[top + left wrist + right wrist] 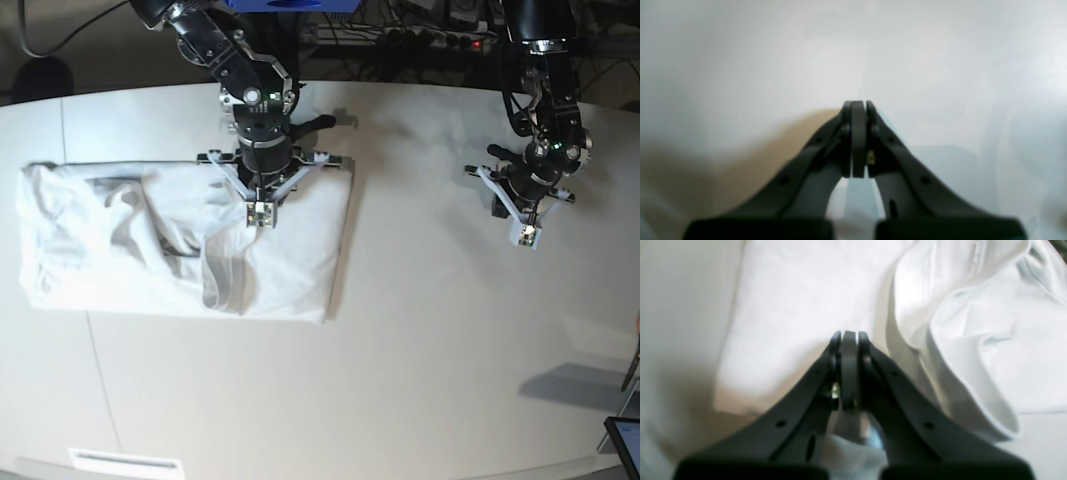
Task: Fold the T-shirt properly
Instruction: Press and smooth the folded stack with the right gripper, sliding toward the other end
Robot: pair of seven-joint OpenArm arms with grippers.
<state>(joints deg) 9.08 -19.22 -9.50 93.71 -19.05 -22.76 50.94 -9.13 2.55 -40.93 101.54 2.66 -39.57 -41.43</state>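
Note:
The white T-shirt (pixel 150 250) lies flat on the left part of the table (pixel 450 330), partly folded, with a rumpled sleeve and hem near its middle. My right gripper (pixel 262 212) hangs over the shirt's upper right part. In the right wrist view this gripper (pixel 849 335) is shut well above the cloth (pixel 800 306), and I see no fabric between its tips. My left gripper (pixel 527 235) is far to the right, over bare tabletop. In the left wrist view it (pixel 858 103) is shut with nothing in it.
Cables and a power strip (pixel 440 35) run along the table's far edge. A dark screen corner (pixel 625 440) shows at the bottom right. A white label (pixel 125 463) sits at the front edge.

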